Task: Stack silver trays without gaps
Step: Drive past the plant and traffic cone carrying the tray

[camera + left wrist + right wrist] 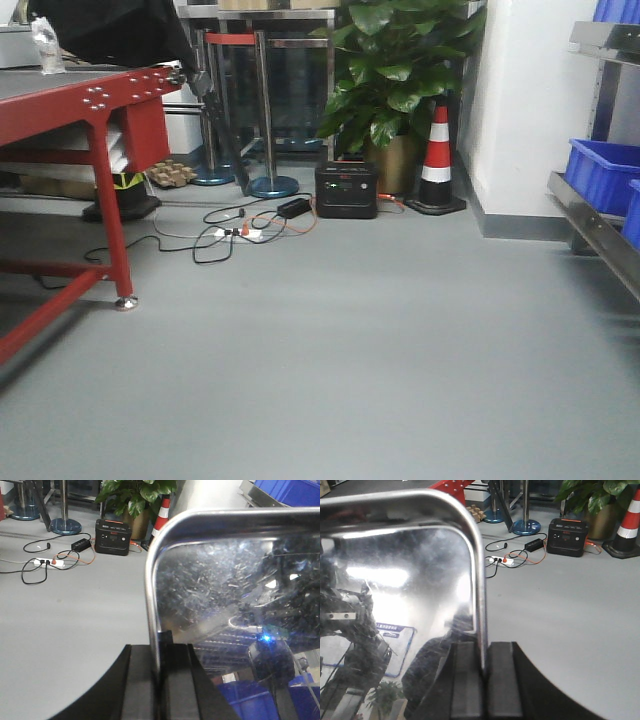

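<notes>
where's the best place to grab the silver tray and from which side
Take the silver tray by its rolled rim on the straight side, just past the rounded corner, coming in edge-on from outside. The edge is thin and straight there, so one finger fits each side, as the left gripper and right gripper show.

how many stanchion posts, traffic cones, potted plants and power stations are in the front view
stanchion posts: 2
traffic cone: 1
potted plant: 1
black power station: 1
total: 5
</notes>
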Controlling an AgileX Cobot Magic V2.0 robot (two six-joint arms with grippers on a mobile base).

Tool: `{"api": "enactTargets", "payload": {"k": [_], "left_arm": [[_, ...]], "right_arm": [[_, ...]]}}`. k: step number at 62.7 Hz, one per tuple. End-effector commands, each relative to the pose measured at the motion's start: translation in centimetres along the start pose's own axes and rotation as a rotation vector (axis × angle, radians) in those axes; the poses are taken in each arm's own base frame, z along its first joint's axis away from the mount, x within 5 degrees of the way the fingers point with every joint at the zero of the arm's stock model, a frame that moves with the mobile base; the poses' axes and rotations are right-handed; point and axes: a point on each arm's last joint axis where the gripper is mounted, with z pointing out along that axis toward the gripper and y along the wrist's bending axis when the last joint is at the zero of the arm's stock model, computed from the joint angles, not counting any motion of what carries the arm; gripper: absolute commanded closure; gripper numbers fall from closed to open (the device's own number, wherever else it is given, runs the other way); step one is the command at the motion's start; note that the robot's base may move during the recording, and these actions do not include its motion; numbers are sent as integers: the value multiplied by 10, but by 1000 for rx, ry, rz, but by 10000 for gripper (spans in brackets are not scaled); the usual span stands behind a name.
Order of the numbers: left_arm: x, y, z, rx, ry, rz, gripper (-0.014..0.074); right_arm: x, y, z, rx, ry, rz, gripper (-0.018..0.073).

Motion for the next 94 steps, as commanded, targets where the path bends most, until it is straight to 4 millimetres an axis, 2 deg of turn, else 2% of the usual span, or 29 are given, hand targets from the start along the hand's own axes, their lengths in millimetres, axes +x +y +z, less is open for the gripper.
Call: {"api": "enactTargets", "payload": {"k": [1,94], "left_arm": [[-6,-5,-3,30,-41,-13,614],[-6,-5,-3,30,-41,-13,614]], "right_arm": [[-12,4,-7,-58,-86,8,638],[-12,4,-7,-58,-86,8,638]]}}
